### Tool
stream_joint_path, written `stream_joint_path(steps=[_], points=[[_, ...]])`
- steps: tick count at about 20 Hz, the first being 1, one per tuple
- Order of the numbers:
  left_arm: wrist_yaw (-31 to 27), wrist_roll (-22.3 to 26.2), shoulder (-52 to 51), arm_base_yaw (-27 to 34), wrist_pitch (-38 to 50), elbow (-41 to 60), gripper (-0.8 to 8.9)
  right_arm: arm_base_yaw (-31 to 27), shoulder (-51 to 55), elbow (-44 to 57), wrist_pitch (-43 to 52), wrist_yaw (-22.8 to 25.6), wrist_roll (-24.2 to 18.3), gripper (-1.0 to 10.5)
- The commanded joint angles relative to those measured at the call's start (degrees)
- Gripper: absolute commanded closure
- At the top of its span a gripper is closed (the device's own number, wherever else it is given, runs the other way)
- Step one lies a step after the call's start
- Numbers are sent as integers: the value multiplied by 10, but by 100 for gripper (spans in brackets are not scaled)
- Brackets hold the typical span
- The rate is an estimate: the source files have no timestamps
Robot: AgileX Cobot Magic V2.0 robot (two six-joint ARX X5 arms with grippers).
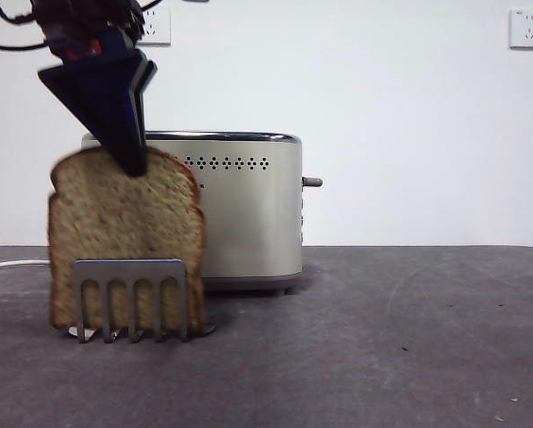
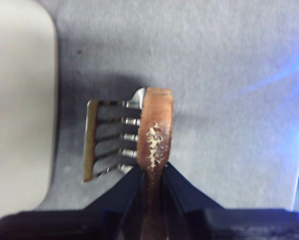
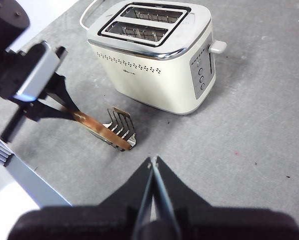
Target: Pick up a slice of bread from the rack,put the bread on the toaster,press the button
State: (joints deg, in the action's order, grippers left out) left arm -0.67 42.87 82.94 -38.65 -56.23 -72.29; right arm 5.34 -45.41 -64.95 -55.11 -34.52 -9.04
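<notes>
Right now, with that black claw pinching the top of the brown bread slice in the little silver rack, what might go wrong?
1. The left gripper pinches only the top crust edge of the thick wholemeal slice of bread, so the slice might swing or slip when lifted.
2. The slice sits among the prongs of the small shiny silver rack; the light rack could drag up or tip.
3. The cream-beige toaster has narrow slots, so a tilted slice may catch on the chrome rim.

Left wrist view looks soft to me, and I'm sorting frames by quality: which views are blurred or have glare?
Left wrist view: soft overall, the slice of bread and rack fuzzy, blue glare at one edge. Front view: the left gripper and the slice's upper edge slightly smeared, the toaster fairly sharp. Right wrist view: sharpest, the toaster's chrome rim only mildly reflective.
</notes>
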Motion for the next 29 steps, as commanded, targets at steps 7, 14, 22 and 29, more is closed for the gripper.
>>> stream_joint_path(steps=[7,14,22,29], points=[[-10,5,-21,1,-94,-177,822,2,0,-1,2,-1,-5,958],[-74,80,-21,9,-39,-325,823,2,0,-1,2,-1,-5,958],[-22,108,41,85,4,-343,824,2,-15,-1,2,-1,-5,958],[14,112,96,113,-5,-343,824,2,-35,-1,2,-1,-10,958]])
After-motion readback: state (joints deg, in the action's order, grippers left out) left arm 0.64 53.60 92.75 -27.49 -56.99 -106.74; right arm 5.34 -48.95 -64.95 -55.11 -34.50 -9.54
